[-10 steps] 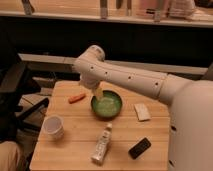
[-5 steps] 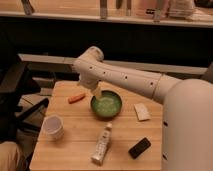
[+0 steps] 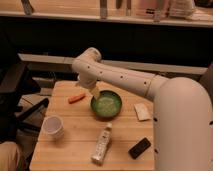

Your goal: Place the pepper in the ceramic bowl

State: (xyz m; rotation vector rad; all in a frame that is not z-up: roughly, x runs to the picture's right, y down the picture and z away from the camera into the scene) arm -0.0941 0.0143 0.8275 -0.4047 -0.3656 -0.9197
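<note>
The pepper (image 3: 76,98), small and orange-red, lies on the wooden table (image 3: 70,150) left of the ceramic bowl (image 3: 106,116). That bowl is dark green with a lighter green inside, and nothing is visible in it. My gripper (image 3: 95,93) hangs from the white arm over the bowl's left rim, just right of the pepper and slightly above it. It is open, with nothing between its pale fingers.
A white cup (image 3: 53,126) stands at the table's front left. A white tube (image 3: 102,144) lies in front of the bowl, a black phone-like slab (image 3: 139,148) beside it, and a pale flat piece (image 3: 142,111) right of the bowl. A dark chair (image 3: 15,90) stands left.
The gripper has drifted slightly left, from over the bowl toward the pepper. The objects on the table have not moved.
</note>
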